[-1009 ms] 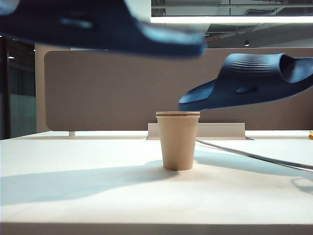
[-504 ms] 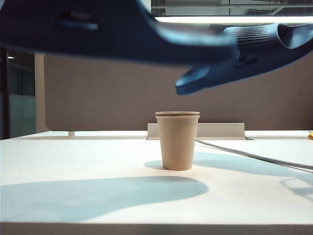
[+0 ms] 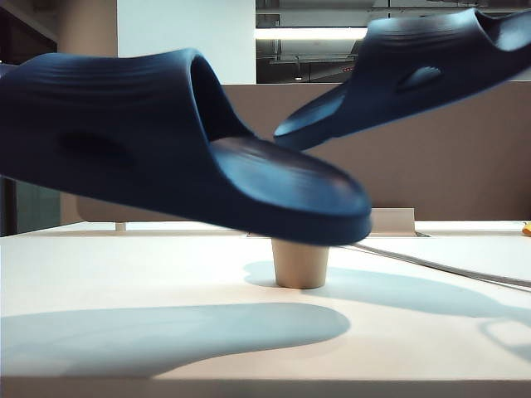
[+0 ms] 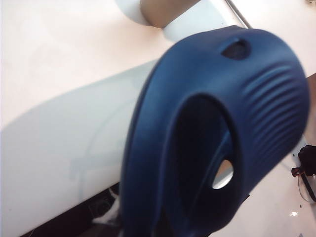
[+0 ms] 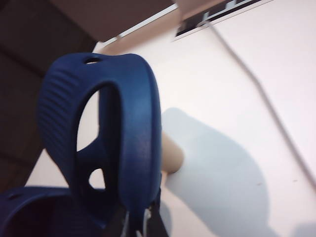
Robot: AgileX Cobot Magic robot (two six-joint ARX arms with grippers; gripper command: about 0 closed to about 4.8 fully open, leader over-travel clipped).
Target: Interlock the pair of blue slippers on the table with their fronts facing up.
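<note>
White table [image 3: 124, 274] lies well below both foam slippers. Left slipper [image 4: 212, 143] and right slipper [image 5: 123, 128] look light, springy, grippy; heel-edge holds suit them. Right gripper [image 5: 138, 223] pinches its heel; left gripper's fingers are hidden, presumably clamped likewise.

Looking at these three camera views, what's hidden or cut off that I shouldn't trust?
- Left hand: not visible in the left wrist view; its slipper fills much of the frame.
- Right hand: only finger bases show at the right wrist view's lower edge, behind the right slipper.
- Paper cup: upper part hidden by the left slipper in the exterior view.
- Both arms: outside the exterior view.
</note>
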